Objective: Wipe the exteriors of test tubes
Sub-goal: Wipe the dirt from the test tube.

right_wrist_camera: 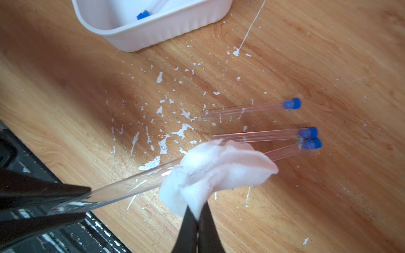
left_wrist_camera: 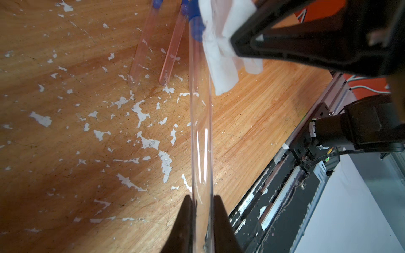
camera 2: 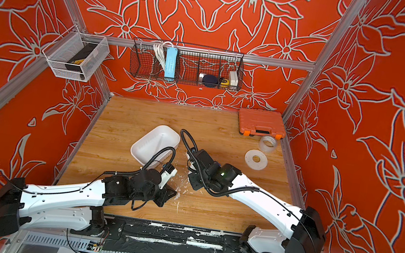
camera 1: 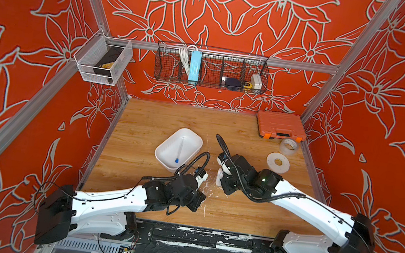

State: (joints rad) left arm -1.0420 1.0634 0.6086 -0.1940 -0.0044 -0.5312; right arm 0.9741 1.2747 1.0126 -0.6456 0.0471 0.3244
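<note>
In the left wrist view the tissue covers part of the blue cap of the held tube, and the edge cuts the caps of 2 tubes beyond it. In the right wrist view the tissue hides the held tube's capped end; the white tray is cut off, and the tube inside it shows a blue cap and part of its clear shaft. In both top views the arms cover the fingertips of the left gripper and right gripper.

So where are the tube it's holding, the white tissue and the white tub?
held test tube (right_wrist_camera: 122, 188): right wrist view, on its clear shaft.
white tissue (right_wrist_camera: 219, 170): right wrist view, middle of the wad.
white tub (camera 1: 170, 144): in a top view, bare inner wall.
</note>
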